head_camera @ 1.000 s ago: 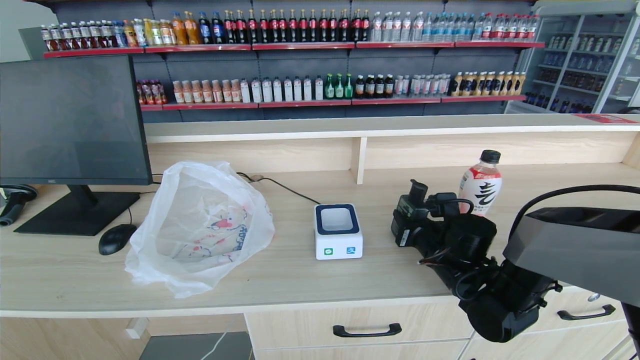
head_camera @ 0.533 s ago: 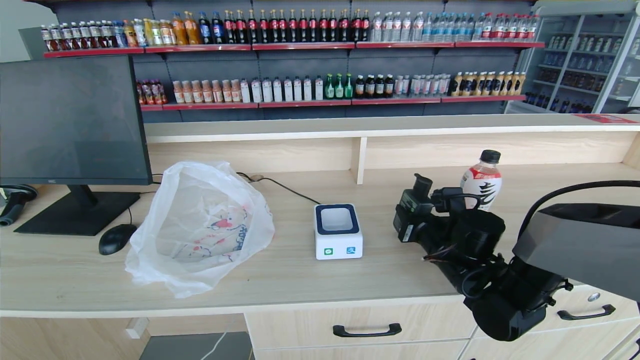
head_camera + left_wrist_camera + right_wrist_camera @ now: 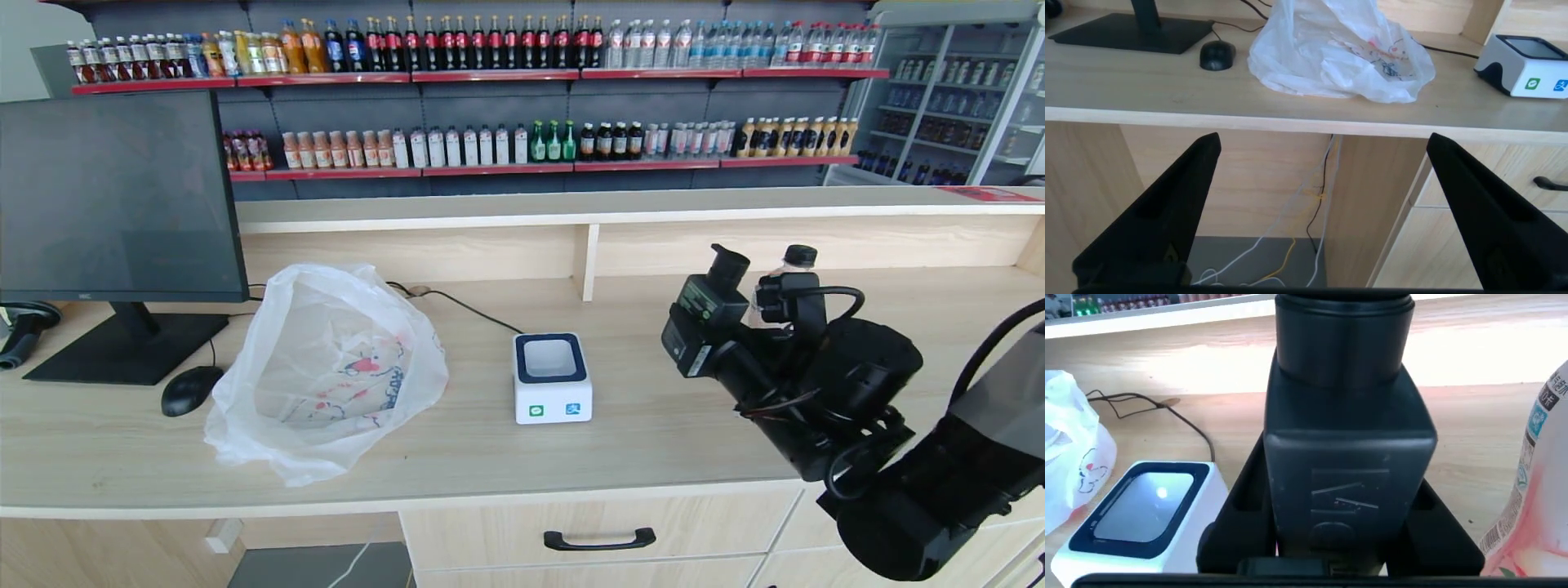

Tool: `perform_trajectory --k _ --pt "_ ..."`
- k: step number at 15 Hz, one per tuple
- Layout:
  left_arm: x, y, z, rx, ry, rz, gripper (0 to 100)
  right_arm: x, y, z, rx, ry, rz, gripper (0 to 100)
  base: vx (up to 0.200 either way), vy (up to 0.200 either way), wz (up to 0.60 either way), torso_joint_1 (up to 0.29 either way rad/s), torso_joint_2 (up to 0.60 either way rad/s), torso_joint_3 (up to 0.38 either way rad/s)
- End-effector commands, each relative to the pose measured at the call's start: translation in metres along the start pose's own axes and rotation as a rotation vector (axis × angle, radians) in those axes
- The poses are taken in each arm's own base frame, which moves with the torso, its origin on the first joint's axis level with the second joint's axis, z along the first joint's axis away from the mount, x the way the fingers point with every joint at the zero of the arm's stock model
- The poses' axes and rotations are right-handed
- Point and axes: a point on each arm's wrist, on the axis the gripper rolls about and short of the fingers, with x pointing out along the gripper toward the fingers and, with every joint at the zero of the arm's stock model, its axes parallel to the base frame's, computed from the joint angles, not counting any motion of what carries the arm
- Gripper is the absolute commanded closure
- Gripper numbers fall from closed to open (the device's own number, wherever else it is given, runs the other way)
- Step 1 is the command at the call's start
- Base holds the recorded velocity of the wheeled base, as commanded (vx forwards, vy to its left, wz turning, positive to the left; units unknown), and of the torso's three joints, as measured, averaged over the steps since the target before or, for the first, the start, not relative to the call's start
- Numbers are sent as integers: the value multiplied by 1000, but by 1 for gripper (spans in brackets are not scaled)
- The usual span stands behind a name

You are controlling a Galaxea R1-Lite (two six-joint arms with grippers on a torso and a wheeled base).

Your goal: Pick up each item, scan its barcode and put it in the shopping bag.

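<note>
bottle [image 3: 798, 256]: upright on the counter [image 3: 457, 457], just beyond your right gripper [image 3: 709, 314] and slightly to its right; long axis vertical.
right grip: partly closed, most likely on an object.
left gripper [image 3: 1323, 143]: jaws spread, empty, low before the counter front, well apart.
nearer arm: right, so it's your reach.
after: scanner [image 3: 552, 376], then shopping bag [image 3: 326, 367].

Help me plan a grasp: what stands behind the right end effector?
A bottle with a black cap; the right end effector covers its body from the head camera.
</note>
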Motion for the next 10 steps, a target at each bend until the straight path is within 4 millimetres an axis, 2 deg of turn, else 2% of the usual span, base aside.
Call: perform_trajectory --k 1,7,10 --pt "0 0 0 0 1 -1 0 -19 5 25 8 -51 28 100 0 0 0 0 0 0" --pt "0 0 0 0 -1 1 0 -54 7 45 5 -70 64 100 0 0 0 0 0 0" --pt "0 0 0 0 -1 1 0 -83 15 54 -12 -75 128 100 0 0 0 0 0 0"
